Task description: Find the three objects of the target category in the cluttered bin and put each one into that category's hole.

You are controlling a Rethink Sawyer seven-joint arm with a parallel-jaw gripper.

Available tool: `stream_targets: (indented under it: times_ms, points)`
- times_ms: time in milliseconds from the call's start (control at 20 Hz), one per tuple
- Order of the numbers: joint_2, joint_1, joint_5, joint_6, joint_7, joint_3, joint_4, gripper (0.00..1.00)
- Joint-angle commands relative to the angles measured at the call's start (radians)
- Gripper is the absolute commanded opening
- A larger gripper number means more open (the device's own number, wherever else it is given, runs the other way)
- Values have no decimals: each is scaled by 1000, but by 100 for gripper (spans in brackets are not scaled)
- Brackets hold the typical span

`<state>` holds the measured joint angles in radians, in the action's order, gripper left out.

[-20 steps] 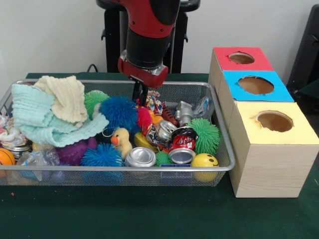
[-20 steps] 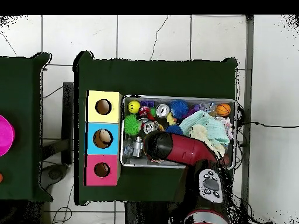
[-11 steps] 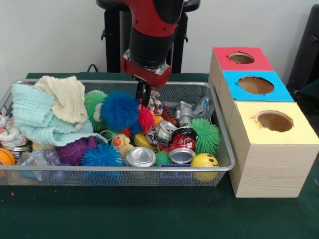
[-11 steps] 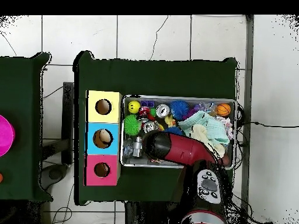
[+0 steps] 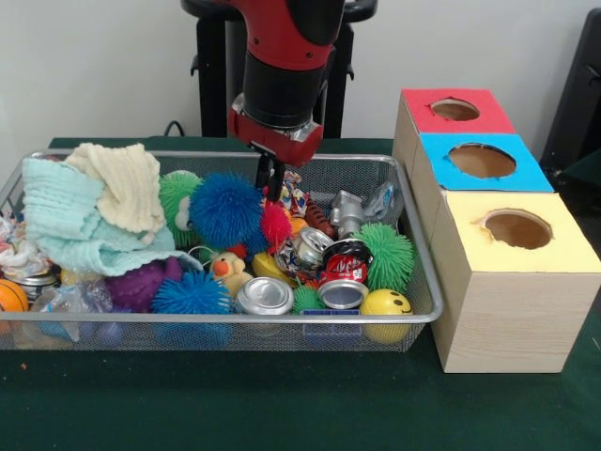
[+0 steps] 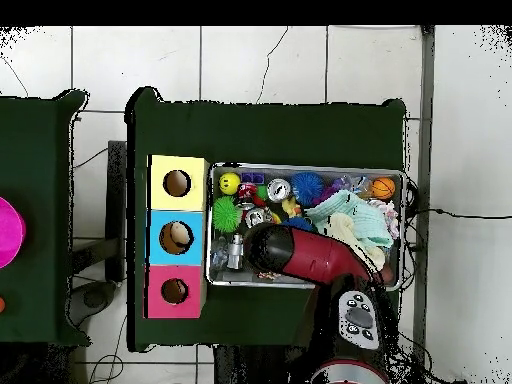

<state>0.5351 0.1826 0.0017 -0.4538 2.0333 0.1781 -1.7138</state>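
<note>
Blue spiky ball [image 5: 225, 209] in the bin — gripper [image 5: 269, 177] at the same height

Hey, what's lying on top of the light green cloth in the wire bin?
A cream knitted cloth is draped over the light green cloth in the wire bin. Whatever sits beneath both cloths is covered.

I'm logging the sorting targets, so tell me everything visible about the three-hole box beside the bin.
The box is a long block with pale wood-grain sides. Its top has three coloured panels, red, blue and yellow, each with one round hole. It stands upright on the dark green table, just beside the wire bin, yellow end nearest the front camera. Nothing rests on it.
</note>
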Motion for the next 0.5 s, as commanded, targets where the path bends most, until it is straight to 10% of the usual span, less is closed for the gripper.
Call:
stream_targets:
  times_ms: [50,500]
  points:
    - [-45,33,52,26,163,-59,-27,0]
    - [-70,61,37,65,147,-74,-28,0]
